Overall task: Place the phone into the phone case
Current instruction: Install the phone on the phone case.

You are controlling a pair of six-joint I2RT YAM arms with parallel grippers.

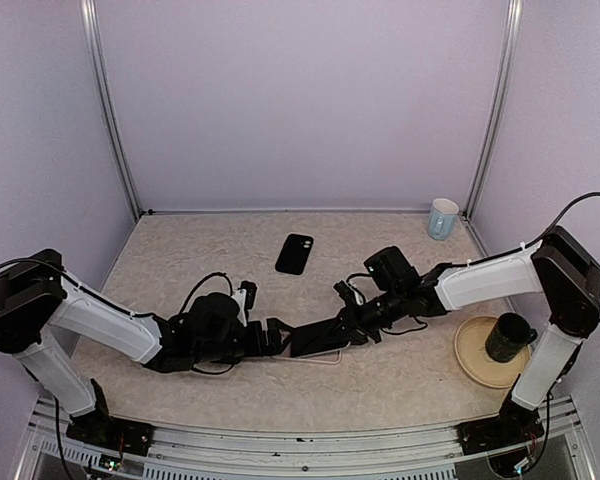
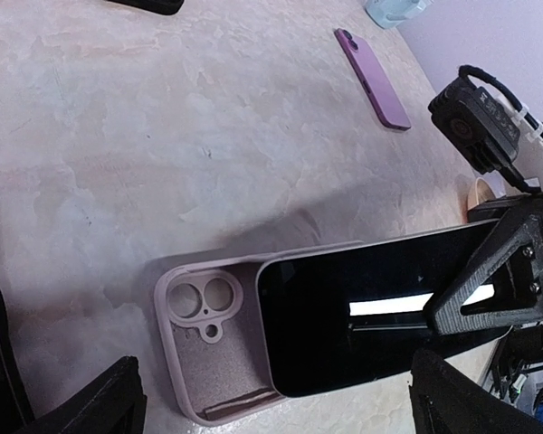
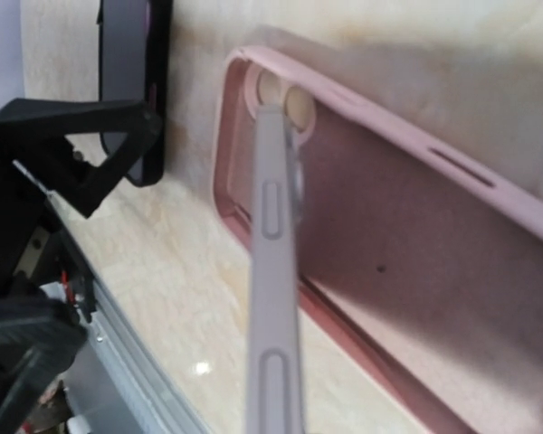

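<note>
The task is in its middle part: the phone is brought to the case, but it is not yet seated.

The right end effector point(image 1: 348, 324) is clamped on the black-screened slim phone point(image 2: 344, 334) and holds it by the end nearest to itself. The far end of the phone reaches out in front of this end effector, over the pale pink soft phone case point(image 2: 224, 363). The case lies open side up on the beige mottled surface point(image 2: 163, 136), just below and ahead of the right end effector.

In the left wrist view the phone covers most of the case, while the end with the round camera cut-outs is uncovered. In the right wrist view the phone shows edge-on and tilted, with the pink floor of the case visible beside it. So the phone seems to rest slanted on or above the case, not inside its walls. Whether one edge already sits under the rim, the pictures do not show.

The left end effector point(image 1: 277, 338) has its black fingers point(image 2: 100, 402) wide apart and grips nothing. The camera end of the case lies directly in front of it, between the lines of its fingers. Contact with the case cannot be confirmed.

What is left, by this judgement: to line the phone with the case walls, to lower it flat, and to press it until the rim closes around all edges.
</note>
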